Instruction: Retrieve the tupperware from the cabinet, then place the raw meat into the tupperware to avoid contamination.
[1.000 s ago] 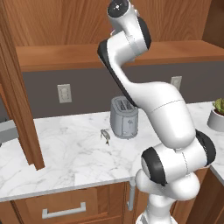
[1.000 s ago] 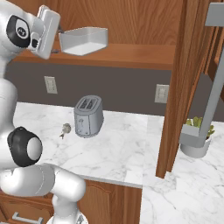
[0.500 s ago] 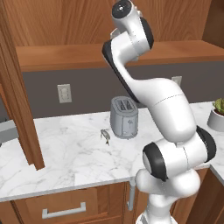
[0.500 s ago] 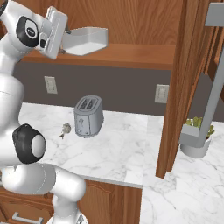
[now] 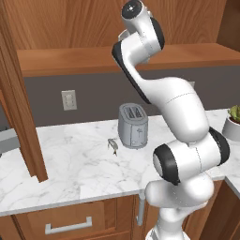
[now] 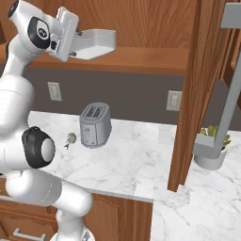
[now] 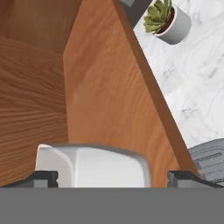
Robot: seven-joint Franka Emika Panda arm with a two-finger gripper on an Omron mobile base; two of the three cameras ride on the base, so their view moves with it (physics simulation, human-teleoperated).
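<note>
While its jaws stand spread as wide as they go, the two-finger gripper (image 7: 113, 176) sits level with the small square translucent whitish-grey plastic tupperware (image 6: 95, 43), one dark fingertip (image 7: 43, 177) off each side of the tub's near wall; whether the tips touch the plastic cannot be told, and nothing is pinched. In the right base view the gripper (image 6: 79, 43) meets the near end of that tub, which rests on the shelf of the brown wood wall cabinet (image 6: 141, 52). The white Franka arm (image 5: 164, 98) rises from its base, bends back at the dark elbow and reaches up and forward, with the wrist turned so the hand points into the cabinet along the shelf.

Beyond the tupperware the shelf runs bare to the cabinet's upright side panel (image 7: 109, 96), leaving open room on that side of the tub. An opened cabinet door (image 6: 197, 89) with a long grey bar handle (image 6: 230, 84) stands well to the tub's right. Below the tupperware lies the white marble counter (image 5: 70, 168), where a silver two-slot toaster (image 5: 132, 125) stands almost directly under the tub. The raw meat (image 5: 112, 145), a tiny greyish-tan lump, lies on the counter just beside the toaster. A small potted succulent (image 7: 168, 19) sits farther along the counter, well apart from the tupperware.
</note>
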